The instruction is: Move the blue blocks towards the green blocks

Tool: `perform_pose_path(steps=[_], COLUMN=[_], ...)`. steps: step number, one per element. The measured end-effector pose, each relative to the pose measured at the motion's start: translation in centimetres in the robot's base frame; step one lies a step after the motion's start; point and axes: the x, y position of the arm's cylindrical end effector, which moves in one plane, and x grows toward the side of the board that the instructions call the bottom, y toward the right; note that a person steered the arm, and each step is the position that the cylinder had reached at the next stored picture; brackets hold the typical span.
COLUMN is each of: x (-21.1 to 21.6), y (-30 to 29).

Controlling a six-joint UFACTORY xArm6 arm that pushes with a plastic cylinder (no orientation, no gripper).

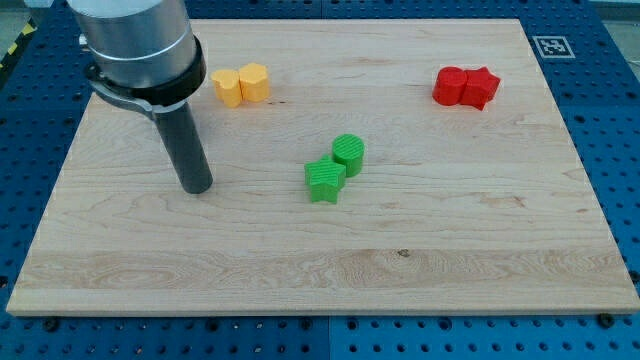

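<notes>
No blue block shows anywhere in the camera view. A green star block (324, 181) and a green cylinder (348, 153) sit touching each other near the board's middle. My tip (195, 187) rests on the board at the view's left, well to the left of the green star, touching no block. The arm's grey body covers the board's top left corner and may hide things there.
Two yellow blocks (241, 84) sit together at the view's top, right of the arm. Two red blocks (466, 87) sit together at the top right. The wooden board (320, 280) lies on a blue perforated table.
</notes>
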Motion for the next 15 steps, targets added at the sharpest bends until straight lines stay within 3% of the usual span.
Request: perform_pose_path(steps=[4, 7, 8, 13, 15], x=[-1.3, -6.6, -9.5, -9.6, -13.0], y=[-1.0, -10.9, -11.0, -11.0, -11.0])
